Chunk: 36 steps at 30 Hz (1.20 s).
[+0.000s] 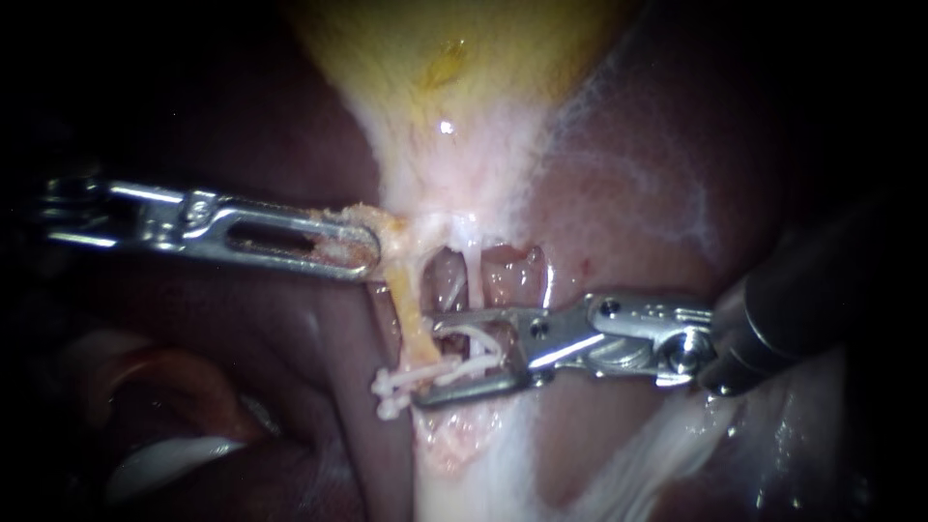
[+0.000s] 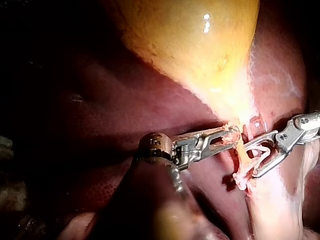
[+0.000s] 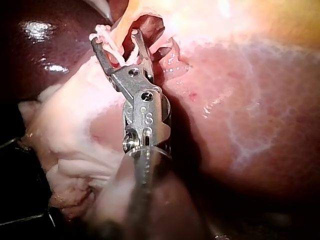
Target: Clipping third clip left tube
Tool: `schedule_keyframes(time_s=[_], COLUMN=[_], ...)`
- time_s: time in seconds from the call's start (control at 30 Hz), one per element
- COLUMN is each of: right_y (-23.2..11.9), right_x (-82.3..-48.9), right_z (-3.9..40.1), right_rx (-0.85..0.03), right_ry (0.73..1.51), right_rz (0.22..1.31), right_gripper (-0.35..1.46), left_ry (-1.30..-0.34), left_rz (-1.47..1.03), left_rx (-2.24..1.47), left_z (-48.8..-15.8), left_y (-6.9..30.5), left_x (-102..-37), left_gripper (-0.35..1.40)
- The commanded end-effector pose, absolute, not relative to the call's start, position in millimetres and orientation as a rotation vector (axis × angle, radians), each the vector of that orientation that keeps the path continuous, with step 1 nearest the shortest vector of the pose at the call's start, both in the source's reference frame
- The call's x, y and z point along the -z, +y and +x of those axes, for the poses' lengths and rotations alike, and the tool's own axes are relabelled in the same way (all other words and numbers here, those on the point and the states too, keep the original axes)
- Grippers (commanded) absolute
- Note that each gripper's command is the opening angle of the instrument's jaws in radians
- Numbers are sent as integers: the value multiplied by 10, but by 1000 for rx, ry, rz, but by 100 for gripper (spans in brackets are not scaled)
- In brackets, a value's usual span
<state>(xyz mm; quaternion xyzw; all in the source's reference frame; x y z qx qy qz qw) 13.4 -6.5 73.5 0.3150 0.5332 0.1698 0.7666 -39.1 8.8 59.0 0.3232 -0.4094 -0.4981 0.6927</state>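
At the centre of the endoscope view, the left tube [image 1: 414, 314] runs as a yellowish strand from the foot of the gallbladder [image 1: 454, 58] toward 6 o'clock. A thinner pale tube [image 1: 473, 275] stands just at its 3 o'clock side, with a small window between them. White clips [image 1: 394, 387] sit across the lower end of the left tube, close together; I cannot count them with certainty.

The right instrument [image 1: 425, 361] comes in from 3 o'clock. Its jaws stand well apart and carry an open clip [image 1: 472, 366] between them, one arm lying along each jaw. The left tube lies between the jaw tips, just beside the white clips. Whether the open clip touches the tube, I cannot tell.

The left instrument [image 1: 362, 246] comes in from 9 o'clock. Its jaws are clenched on tissue [image 1: 382, 232] at the upper end of the left tube.

The liver [image 1: 657, 193] lies dark red around all this.

In the left wrist view, the left instrument [image 2: 232, 136] holds just beneath the gallbladder [image 2: 190, 45], and the right instrument [image 2: 250, 161] faces it. In the right wrist view, the white clips [image 3: 102, 31] lie at the tips of the right instrument [image 3: 115, 38].
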Motion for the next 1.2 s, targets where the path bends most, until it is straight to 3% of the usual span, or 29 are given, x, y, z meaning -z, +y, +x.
schedule_keyframes(time_s=[0.03,0.53,1.2], right_y=[-65,-63,-58], right_x=[-734,-742,-744], right_z=[136,170,178], right_rx=[-369,-419,-457], right_ry=[1155,1213,1232], right_rz=[696,827,858], right_gripper=[45,42,29], left_ry=[-914,-914,-914], left_rz=[722,722,722], left_rx=[1112,1112,1112], left_z=[-391,-392,-393], left_y=[88,88,90], left_x=[-591,-591,-593], left_gripper=[-35,-35,-35])
